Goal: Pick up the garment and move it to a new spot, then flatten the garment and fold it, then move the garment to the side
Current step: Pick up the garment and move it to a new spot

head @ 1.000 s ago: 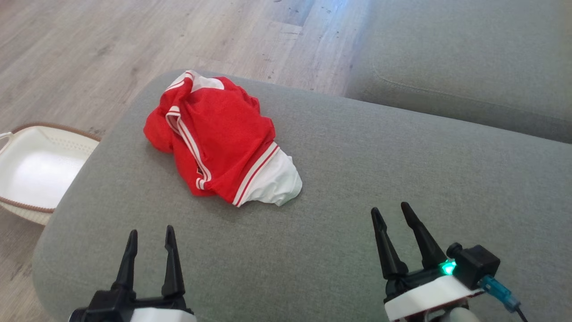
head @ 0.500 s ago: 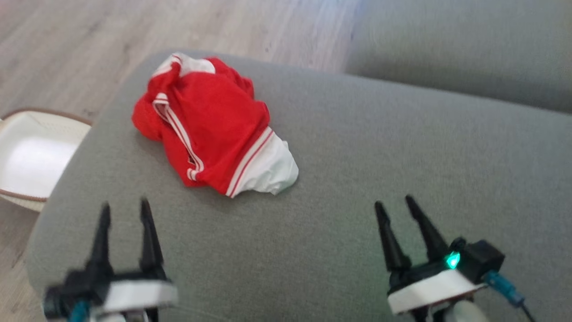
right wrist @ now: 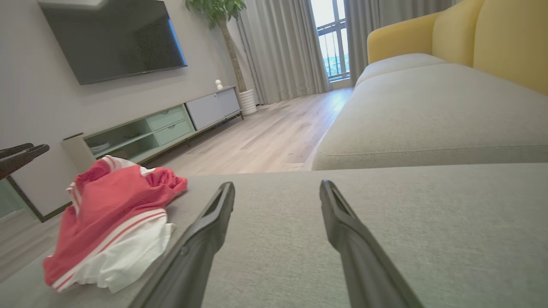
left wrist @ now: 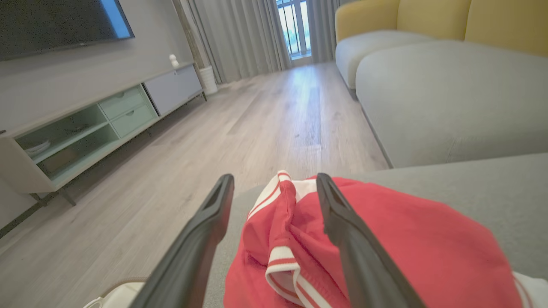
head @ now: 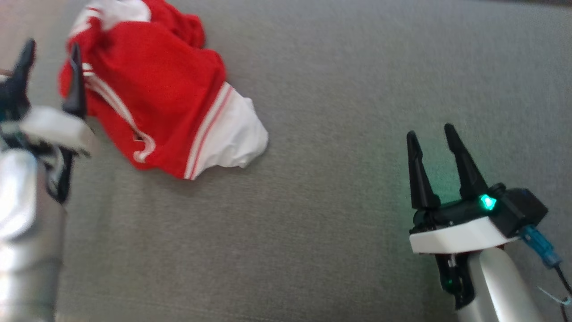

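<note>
Left tool (head: 52,44) — wide open, empty, at 9 o'clock of the garment (head: 152,89) — should sink over a thick fold before closing; right tool (head: 429,130) is open and empty too.

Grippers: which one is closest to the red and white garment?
The left gripper: its open fingers frame the red and white garment's edge, while the right gripper, also open, sits well apart over bare grey sofa cushion.
</note>
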Motion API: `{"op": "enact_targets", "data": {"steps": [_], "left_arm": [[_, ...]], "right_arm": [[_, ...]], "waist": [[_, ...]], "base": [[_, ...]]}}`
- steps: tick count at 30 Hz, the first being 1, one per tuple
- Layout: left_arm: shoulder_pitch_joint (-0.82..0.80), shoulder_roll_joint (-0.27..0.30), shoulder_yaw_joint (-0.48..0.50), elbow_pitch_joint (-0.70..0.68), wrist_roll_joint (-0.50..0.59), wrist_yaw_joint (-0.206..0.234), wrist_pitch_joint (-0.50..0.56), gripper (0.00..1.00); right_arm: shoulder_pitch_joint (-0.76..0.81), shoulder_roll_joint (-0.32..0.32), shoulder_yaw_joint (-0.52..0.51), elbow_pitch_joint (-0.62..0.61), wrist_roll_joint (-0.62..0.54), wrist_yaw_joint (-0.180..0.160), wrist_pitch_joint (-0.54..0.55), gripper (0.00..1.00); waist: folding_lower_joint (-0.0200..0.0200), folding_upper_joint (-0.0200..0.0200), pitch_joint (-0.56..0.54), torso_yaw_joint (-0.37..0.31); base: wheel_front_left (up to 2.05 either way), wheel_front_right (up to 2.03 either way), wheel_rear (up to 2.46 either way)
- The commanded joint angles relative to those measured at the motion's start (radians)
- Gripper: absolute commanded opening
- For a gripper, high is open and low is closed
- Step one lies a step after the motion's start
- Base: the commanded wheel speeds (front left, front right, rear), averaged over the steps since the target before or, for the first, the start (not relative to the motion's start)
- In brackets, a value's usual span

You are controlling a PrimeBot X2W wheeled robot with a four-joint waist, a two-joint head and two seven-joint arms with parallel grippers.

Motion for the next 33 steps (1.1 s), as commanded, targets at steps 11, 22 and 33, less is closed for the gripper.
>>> {"op": "enact_targets", "data": {"steps": [11,22,33], "left_arm": [[-0.25,0.194,-0.163,0.269,-0.156,-0.006,0.18,1.0],[-0.295,0.197,-0.21,0.426,-0.263,-0.006,0.149,0.0],[-0.406,0.227,-0.257,0.373,-0.255,-0.006,-0.094,0.0]], "right_arm": [[-0.042,-0.004,0.016,-0.056,-0.017,-0.001,-0.011,1.0],[-0.039,-0.004,0.006,-0.057,-0.011,-0.001,-0.011,1.0],[-0.024,-0.004,0.012,-0.027,0.014,-0.001,-0.011,1.0]], "waist": [[-0.0004,0.0,0.129,-0.122],[-0.0004,0.0,0.126,-0.137],[-0.0004,0.0,0.024,-0.127]], "base": [[0.0,0.0,0.0],[0.0,0.0,0.0],[0.0,0.0,0.0]]}}
